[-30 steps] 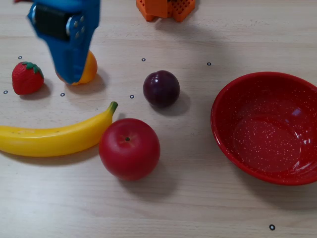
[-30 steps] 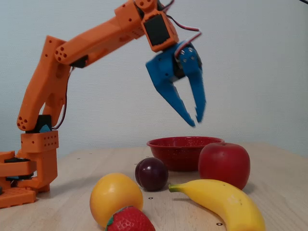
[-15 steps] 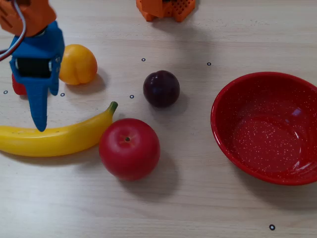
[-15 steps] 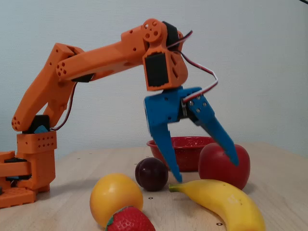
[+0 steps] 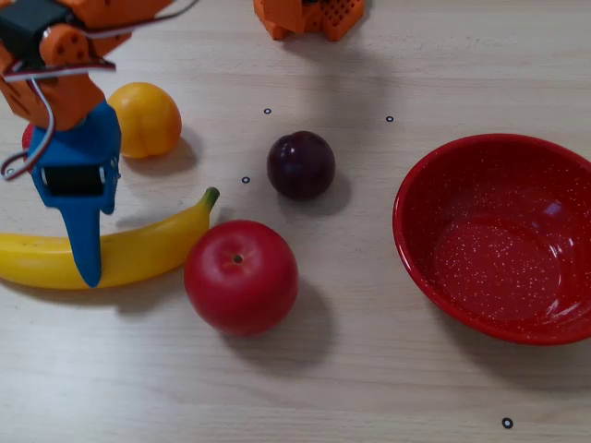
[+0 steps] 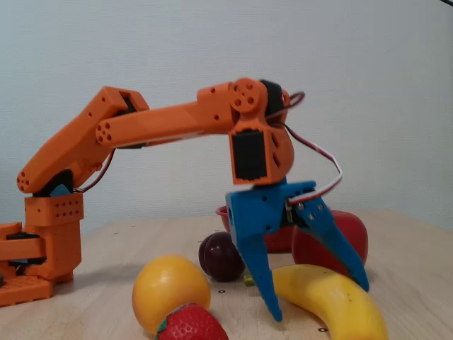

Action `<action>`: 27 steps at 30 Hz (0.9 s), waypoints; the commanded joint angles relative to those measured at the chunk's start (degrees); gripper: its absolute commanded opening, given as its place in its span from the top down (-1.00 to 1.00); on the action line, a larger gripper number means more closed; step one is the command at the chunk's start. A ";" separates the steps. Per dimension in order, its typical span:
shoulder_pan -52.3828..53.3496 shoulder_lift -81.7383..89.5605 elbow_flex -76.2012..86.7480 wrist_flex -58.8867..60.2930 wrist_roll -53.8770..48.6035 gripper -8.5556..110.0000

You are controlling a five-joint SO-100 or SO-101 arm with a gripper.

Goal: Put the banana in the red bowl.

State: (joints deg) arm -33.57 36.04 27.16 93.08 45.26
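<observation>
From above: banana [image 5: 138, 254] flat on worktop [image 5: 369, 369], beside red apple [image 5: 241, 276], well apart from red bowl [image 5: 494, 235]. Blue fingers [image 5: 88, 263] over its middle.

From the side: fingers [image 6: 320, 301] spread wide, straddling banana [image 6: 336, 304], not closed.

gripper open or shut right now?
Open. The gripper has its fingers spread, one on each side of the banana, which lies on the table.
</observation>
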 commanded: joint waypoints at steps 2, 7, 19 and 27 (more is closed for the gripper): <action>2.02 0.79 -5.36 -3.16 -3.34 0.04; 3.52 -3.34 -7.21 -5.54 -4.31 0.24; 4.48 -0.26 -8.53 -4.92 -9.58 0.85; 4.92 12.30 -12.13 4.57 -14.41 0.85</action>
State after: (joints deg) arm -30.41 33.49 21.27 95.62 32.34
